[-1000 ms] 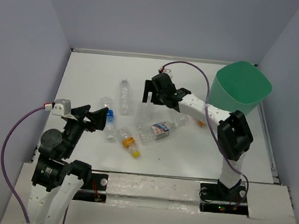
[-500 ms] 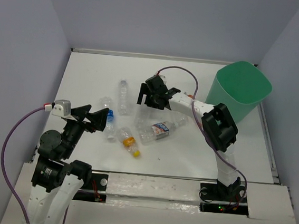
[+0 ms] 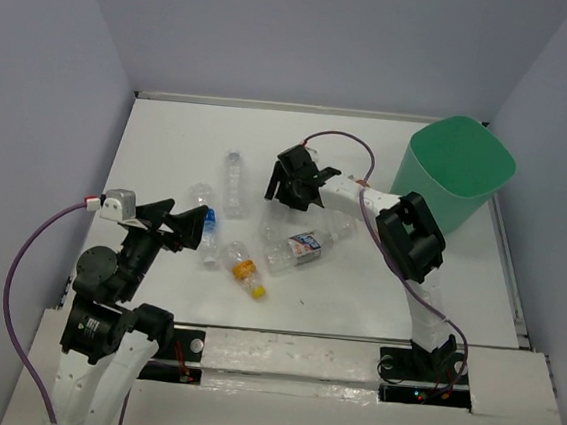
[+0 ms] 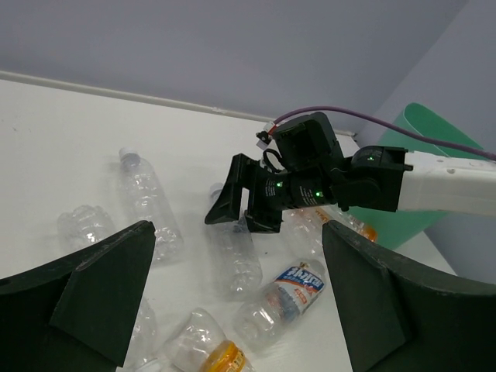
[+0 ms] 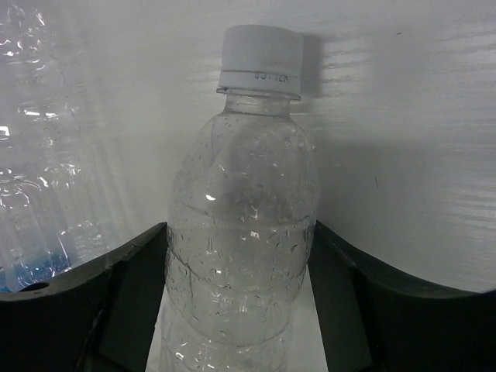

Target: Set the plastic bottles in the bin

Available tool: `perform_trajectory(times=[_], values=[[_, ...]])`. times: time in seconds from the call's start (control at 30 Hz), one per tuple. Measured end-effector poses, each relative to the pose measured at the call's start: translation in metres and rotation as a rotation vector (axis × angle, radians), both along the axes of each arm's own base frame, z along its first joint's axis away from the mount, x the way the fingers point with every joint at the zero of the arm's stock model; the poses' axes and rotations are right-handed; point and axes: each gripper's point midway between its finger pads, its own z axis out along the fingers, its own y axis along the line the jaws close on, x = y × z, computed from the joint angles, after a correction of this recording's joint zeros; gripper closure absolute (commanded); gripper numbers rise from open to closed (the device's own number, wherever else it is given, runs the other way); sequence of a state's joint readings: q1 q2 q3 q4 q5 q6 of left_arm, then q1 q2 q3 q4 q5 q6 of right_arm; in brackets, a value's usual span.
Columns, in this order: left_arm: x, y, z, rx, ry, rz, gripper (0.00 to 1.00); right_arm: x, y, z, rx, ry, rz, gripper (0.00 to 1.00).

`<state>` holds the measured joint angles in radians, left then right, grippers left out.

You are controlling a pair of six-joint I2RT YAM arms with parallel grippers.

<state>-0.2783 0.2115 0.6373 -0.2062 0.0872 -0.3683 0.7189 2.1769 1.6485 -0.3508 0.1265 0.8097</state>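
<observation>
My right gripper is down on the table with its fingers pressed against both sides of a clear white-capped plastic bottle, which lies on the table. Other plastic bottles lie around it: one with a white-red-blue label, a long clear one, a blue-labelled one and an orange-capped one. The mint-green bin stands at the far right. My left gripper hovers open at the near left, holding nothing.
Grey walls enclose the white table on three sides. The right arm's elbow is folded in front of the bin. Another orange-labelled bottle lies behind the right forearm.
The right gripper has come down over the clear bottle and shut on it, its elbow folding in. The left arm has not moved.
</observation>
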Motion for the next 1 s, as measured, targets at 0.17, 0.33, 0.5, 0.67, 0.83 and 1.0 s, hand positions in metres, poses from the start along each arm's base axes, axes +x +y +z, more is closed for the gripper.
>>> perform_trajectory(times=[0.17,0.33,0.5,0.67,0.83,1.0], values=[[0.0,-0.001,-0.001,0.001,0.001,-0.005,0.01,0.01,-0.005,0.003,0.017,-0.014,-0.028,0.46],[0.0,-0.002,-0.001,0.001,0.002,-0.009,0.01,0.023,-0.008,0.017,0.014,-0.082,-0.026,0.47],[0.0,-0.002,-0.001,0.001,0.002,-0.009,0.01,0.036,-0.02,0.104,0.029,-0.29,-0.01,0.46],[-0.001,-0.003,-0.001,0.001,0.001,-0.016,0.01,0.029,-0.071,0.267,0.013,-0.671,-0.065,0.45],[-0.005,-0.005,0.001,-0.002,-0.012,-0.032,0.01,-0.016,-0.203,0.431,-0.105,-1.099,-0.355,0.4],[-0.011,-0.008,0.006,-0.009,-0.033,-0.051,0.01,-0.053,-0.367,0.47,-0.389,-1.186,-0.816,0.41]])
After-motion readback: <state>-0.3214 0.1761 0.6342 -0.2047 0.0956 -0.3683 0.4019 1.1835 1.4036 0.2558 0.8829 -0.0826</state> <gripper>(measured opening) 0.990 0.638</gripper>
